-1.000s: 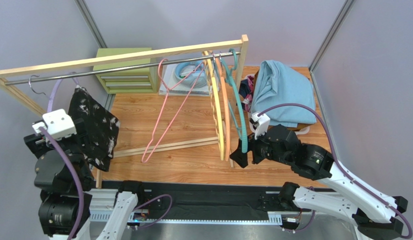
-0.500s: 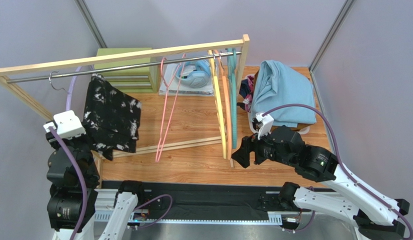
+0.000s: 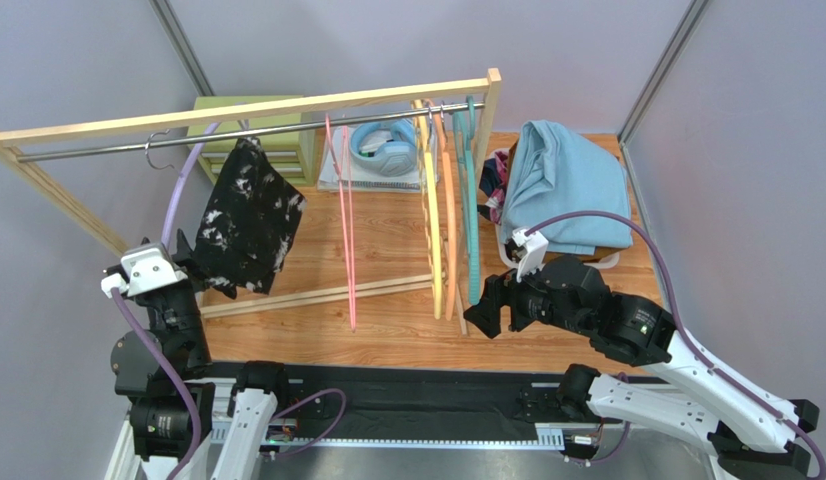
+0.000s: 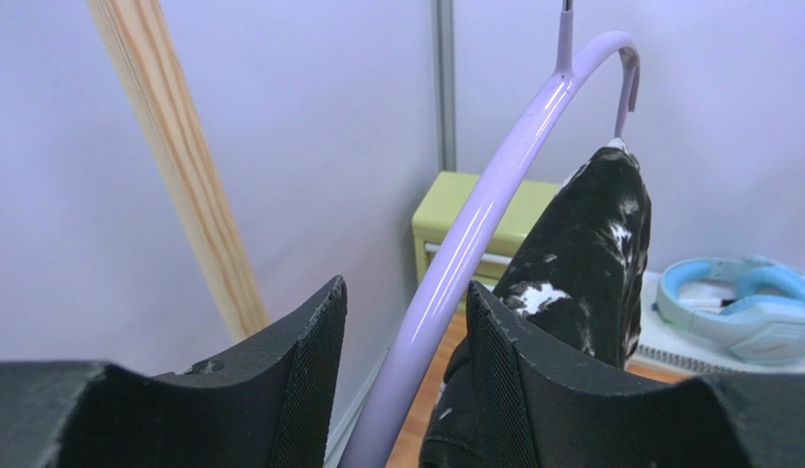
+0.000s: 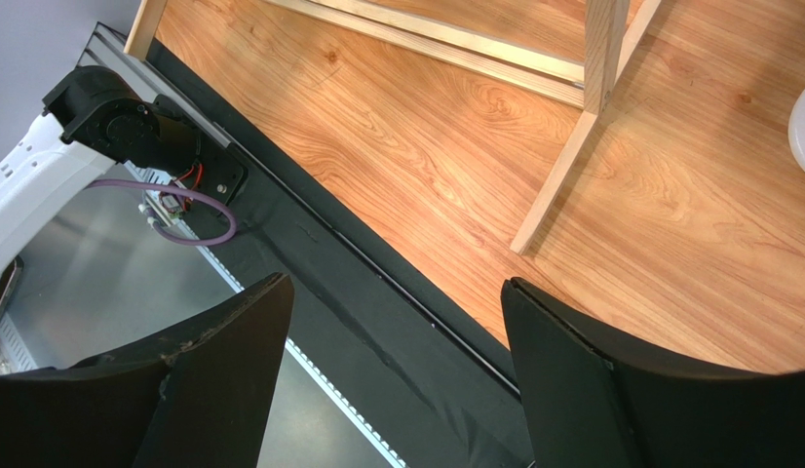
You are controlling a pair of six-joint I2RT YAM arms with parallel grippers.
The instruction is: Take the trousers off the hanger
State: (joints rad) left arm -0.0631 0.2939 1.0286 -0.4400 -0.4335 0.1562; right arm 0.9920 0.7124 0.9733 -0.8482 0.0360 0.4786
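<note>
Just now the lilac hanger [image 4: 494,185] slid along the rail [image 3: 87,152] toward 3 o'clock, and my left hand [image 4: 404,292] narrowed to half-open around its arm, so I judge pulling-off can start. The trousers [image 3: 249,215], black with white speckles, still hang folded over it at 10 o'clock, rumpled. My right hand [image 5: 395,285]: wide open, empty, 4 o'clock.

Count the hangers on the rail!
5: lilac plastic hanger at left, thin pink hanger mid-rail, yellow hanger, orange hanger and teal hanger bunched right. More may hide there.
</note>
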